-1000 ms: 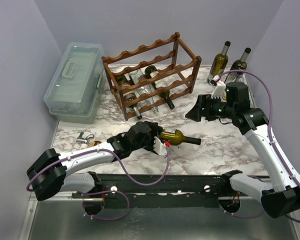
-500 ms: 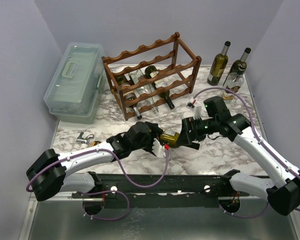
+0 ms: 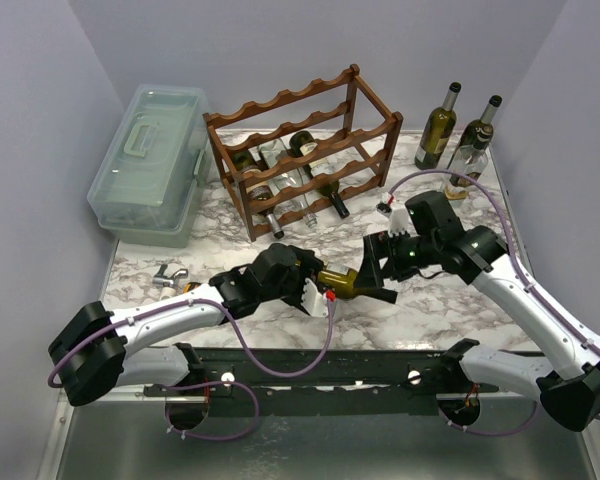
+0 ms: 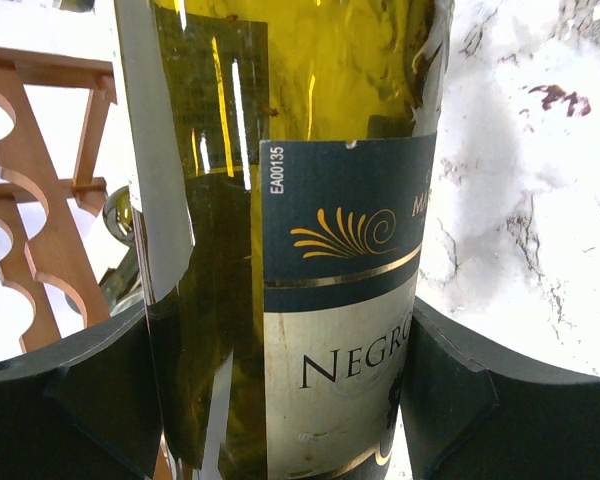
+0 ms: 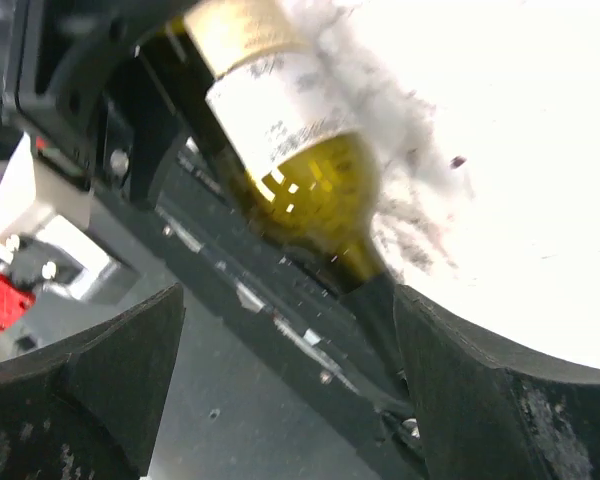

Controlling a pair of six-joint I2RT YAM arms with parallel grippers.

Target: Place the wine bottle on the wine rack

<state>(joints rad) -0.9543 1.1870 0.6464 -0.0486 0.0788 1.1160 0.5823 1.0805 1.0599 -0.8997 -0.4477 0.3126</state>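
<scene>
Since one second earlier, the right gripper (image 3: 378,285) has swung from beside two upright bottles (image 3: 458,132) towards the neck of the wine bottle (image 3: 342,282). It nears that neck with jaws wide. The left gripper (image 3: 315,287) clamps the bottle's body, which is held up above the worktop (image 3: 440,300). Only the left wrist view resolves the label (image 4: 340,330): "NEGRO", cut off, and "EA00135". Only the right wrist view shows the neck just beside one finger (image 5: 500,400), above a dark rail (image 5: 280,340). Bare marble separates both grippers from the wine rack (image 3: 305,150) beyond them, well apart.
</scene>
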